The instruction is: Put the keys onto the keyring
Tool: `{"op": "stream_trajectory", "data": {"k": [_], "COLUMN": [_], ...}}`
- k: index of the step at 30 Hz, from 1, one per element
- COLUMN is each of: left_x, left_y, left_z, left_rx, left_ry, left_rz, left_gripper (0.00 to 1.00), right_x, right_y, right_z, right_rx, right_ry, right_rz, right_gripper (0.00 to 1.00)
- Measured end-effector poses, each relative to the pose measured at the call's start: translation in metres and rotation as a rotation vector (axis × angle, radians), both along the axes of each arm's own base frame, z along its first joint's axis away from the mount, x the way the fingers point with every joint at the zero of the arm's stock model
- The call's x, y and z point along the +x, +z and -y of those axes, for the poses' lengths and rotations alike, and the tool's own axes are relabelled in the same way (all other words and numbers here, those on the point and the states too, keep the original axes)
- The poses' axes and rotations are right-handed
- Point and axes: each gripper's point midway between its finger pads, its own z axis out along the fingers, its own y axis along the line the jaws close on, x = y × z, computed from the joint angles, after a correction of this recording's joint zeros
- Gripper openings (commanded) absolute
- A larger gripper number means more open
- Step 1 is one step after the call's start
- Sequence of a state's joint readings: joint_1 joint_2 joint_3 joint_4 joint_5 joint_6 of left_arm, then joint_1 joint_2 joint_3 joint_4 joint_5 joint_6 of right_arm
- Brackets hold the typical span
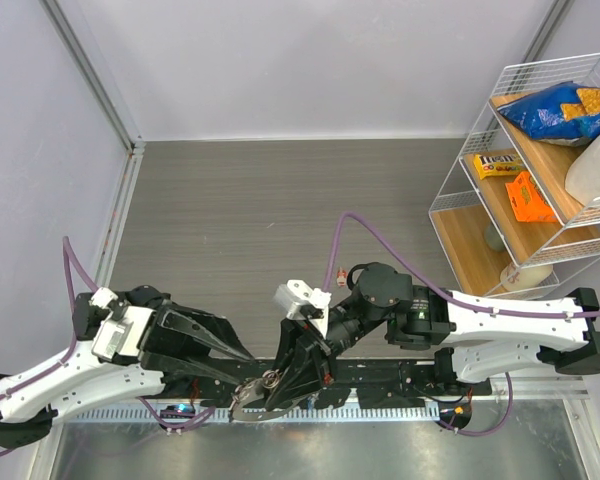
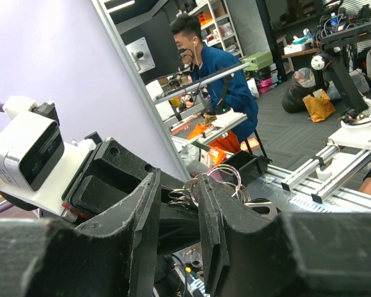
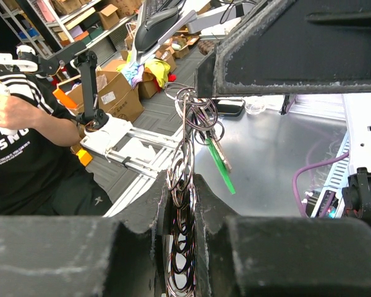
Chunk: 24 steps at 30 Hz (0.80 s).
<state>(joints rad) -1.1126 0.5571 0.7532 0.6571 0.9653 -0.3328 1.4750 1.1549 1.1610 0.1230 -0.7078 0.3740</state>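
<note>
My right gripper (image 3: pixel 182 189) is shut on the keyring (image 3: pixel 183 167), a chain of thin wire rings running up out of its jaws. At the chain's top hangs a cluster of rings with a green key (image 3: pixel 221 166) and a silver key beside it. The left gripper's finger (image 3: pixel 297 43) fills the space just above that cluster. In the left wrist view, my left gripper (image 2: pixel 178 179) has its jaws partly apart, with the rings (image 2: pixel 229 179) at the tip of its right finger. From above, both grippers meet at the near edge, left (image 1: pixel 248 357) and right (image 1: pixel 276 385), with a ring (image 1: pixel 247 400) dangling below.
A white wire shelf (image 1: pixel 450 200) with snack packs stands at the right of the table. Purple cables (image 1: pixel 380 235) loop over the right arm. A metal sheet (image 1: pixel 310 450) lies beyond the near edge under the grippers. People sit in the room behind.
</note>
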Motion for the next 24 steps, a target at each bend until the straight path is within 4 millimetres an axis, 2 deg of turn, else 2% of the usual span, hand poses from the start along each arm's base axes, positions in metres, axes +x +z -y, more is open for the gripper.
{"op": "stream_trajectory", "data": {"k": [11,24], "left_x": [-0.0007,0.0024], "left_y": [-0.001,-0.0041], "left_z": [-0.0055,0.0002], "left_rx": [-0.014,0.002], "left_ry": [0.024,0.028], "left_rz": [0.016,0.011], "left_gripper": [0.36,0.36], "right_x": [-0.0013,-0.0022], "right_y": [0.0039,0.0089], "right_z": [0.0052,0.0056], "right_rx": [0.017,0.037], "right_ry": [0.005,0.011], "right_rz": [-0.001,-0.012], "right_gripper": [0.06,0.06]}}
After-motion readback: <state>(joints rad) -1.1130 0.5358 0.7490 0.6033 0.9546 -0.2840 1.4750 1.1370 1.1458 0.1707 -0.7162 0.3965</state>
